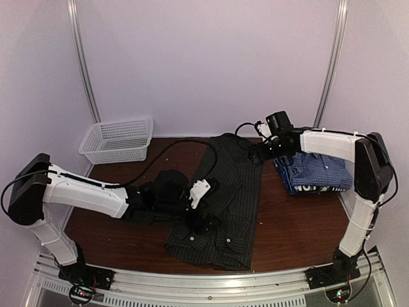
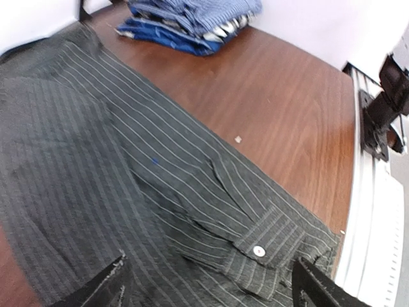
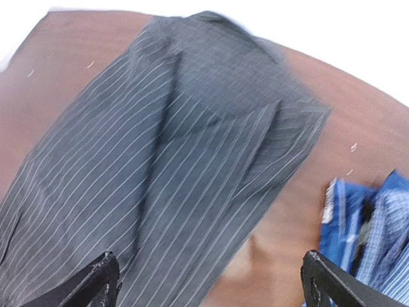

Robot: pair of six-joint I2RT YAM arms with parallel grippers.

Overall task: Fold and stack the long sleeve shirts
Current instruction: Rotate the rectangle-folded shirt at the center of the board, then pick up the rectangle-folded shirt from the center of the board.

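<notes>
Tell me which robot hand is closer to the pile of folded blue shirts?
Right. The right hand hovers beside the pile of folded blue checked cloth shirts, at its far corner. The left hand is over the black pinstriped cloth shirt, farther away.

A white plastic mesh basket (image 1: pixel 118 139) sits upright at the far left corner of the dark brown wooden table (image 1: pixel 300 224), against the pale wall (image 1: pixel 211 64); two metal strips (image 1: pixel 83 64) run up that wall; a ribbed aluminium rail (image 1: pixel 211 280) borders the near edge; a tiny pale speck (image 2: pixel 238 139) lies on the bare wood.
</notes>
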